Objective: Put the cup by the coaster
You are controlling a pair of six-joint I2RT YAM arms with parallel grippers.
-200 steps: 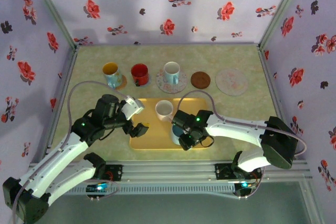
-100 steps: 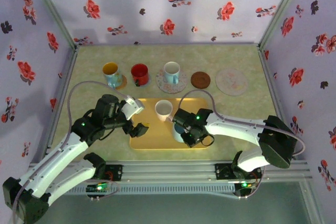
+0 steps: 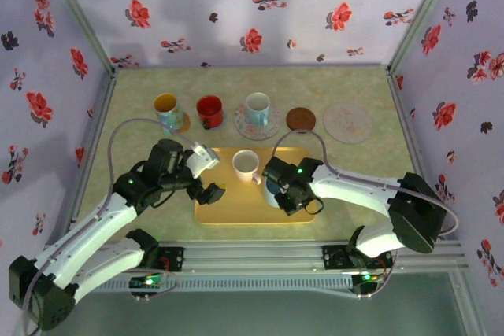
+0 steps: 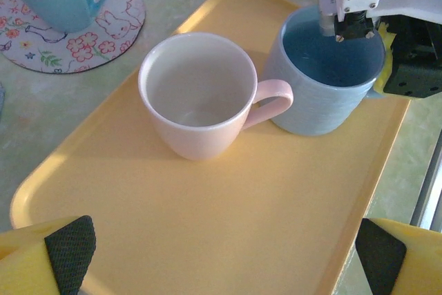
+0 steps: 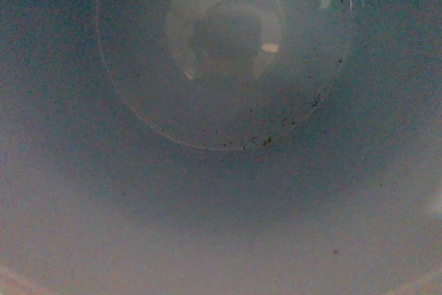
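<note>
A blue cup (image 4: 324, 77) stands at the right end of a yellow tray (image 4: 242, 226). My right gripper (image 3: 285, 194) is shut on the cup's rim, one finger inside the wall and one outside. The right wrist view looks down into the cup's blue inside (image 5: 228, 67). A pink cup (image 3: 246, 164) stands beside it on the tray (image 3: 228, 208), its handle touching the blue cup. A bare brown coaster (image 3: 300, 120) lies behind the tray. My left gripper (image 4: 224, 257) hangs open over the tray's left part, holding nothing.
Along the back stand a yellow cup (image 3: 166, 110), a red cup (image 3: 209, 110) and a light blue cup (image 3: 257, 108) on a floral coaster (image 3: 270, 126). A pale round coaster (image 3: 346, 122) lies at the right. Patterned walls close in the table.
My right gripper has closed on the blue cup's rim and shifted slightly toward the back of the tray. The left arm has barely moved.
</note>
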